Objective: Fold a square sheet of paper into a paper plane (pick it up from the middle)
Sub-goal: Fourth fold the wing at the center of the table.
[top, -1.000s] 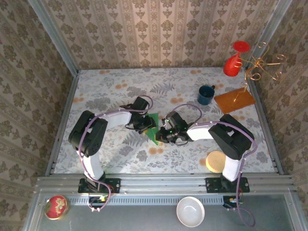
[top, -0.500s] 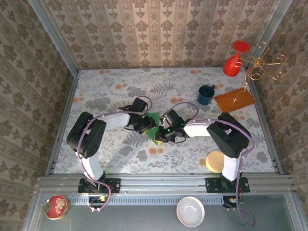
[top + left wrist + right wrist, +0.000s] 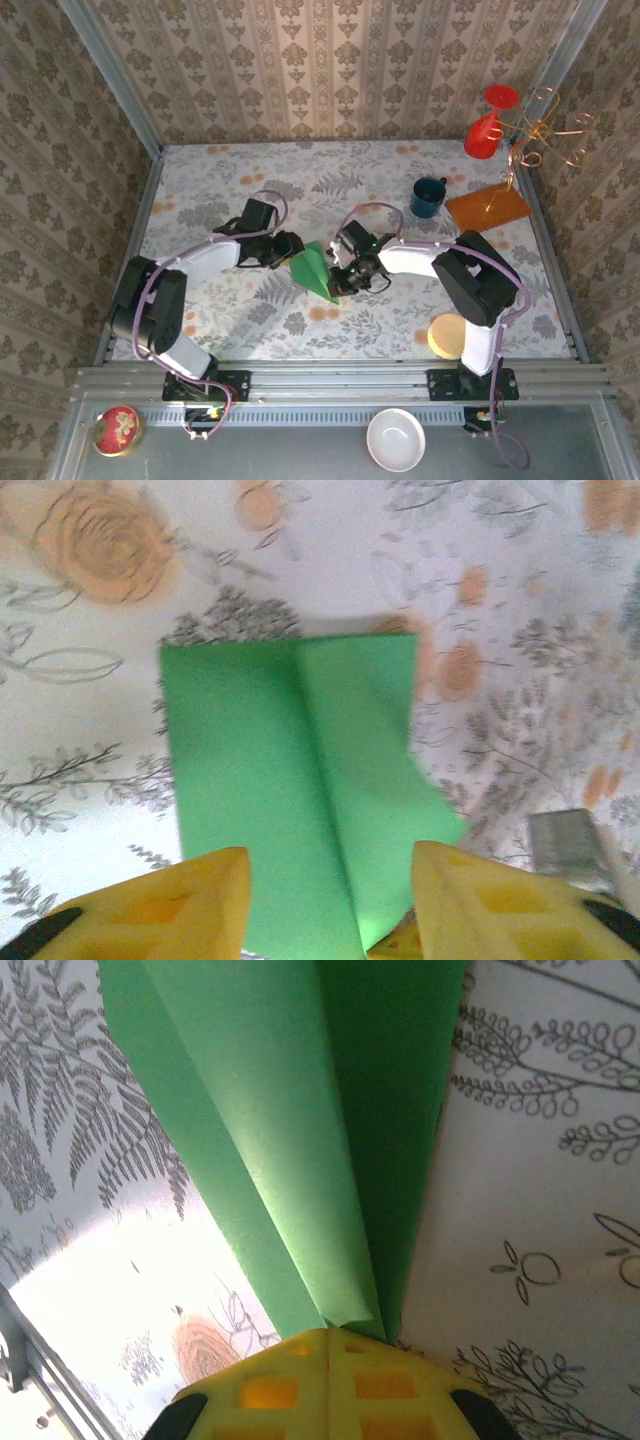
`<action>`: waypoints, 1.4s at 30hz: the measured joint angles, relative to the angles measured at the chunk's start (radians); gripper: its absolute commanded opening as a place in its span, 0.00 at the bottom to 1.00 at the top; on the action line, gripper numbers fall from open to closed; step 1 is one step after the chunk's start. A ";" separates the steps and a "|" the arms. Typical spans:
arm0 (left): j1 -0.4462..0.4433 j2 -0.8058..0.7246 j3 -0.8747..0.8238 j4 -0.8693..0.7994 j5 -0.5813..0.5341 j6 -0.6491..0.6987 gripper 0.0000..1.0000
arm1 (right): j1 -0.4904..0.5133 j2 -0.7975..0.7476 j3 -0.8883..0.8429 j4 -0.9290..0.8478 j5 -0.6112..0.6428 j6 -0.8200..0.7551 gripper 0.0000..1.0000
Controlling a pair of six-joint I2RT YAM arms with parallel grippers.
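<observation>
The left end effector (image 3: 287, 248), spread wide, has backed off leftward from the paper plane (image 3: 312, 270), which lies mid-way across the tabletop (image 3: 220, 195), pointed end pinched in the right end effector (image 3: 347, 277); folding judged nearly done.

A green paper plane (image 3: 312, 270) lies on the floral tabletop (image 3: 400, 310), the left end effector (image 3: 287, 250) just beside one edge, the right end effector (image 3: 343, 277) touching the opposite side.

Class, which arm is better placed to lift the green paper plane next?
Probably right: the right hand is shut on the paper plane; the left hand is open, fingers either side.
</observation>
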 measured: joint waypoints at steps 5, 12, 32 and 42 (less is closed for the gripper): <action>-0.054 -0.018 -0.060 0.090 0.048 0.032 0.28 | -0.012 0.012 0.021 -0.044 -0.020 -0.050 0.07; -0.111 -0.011 -0.131 0.254 0.124 0.023 0.21 | -0.018 0.013 0.022 -0.055 -0.025 -0.057 0.07; -0.078 0.157 -0.158 0.476 0.202 -0.017 0.17 | -0.027 0.018 0.021 -0.054 -0.047 -0.048 0.06; -0.060 0.190 -0.160 0.513 0.214 -0.016 0.16 | -0.028 0.018 0.019 -0.050 -0.048 -0.029 0.06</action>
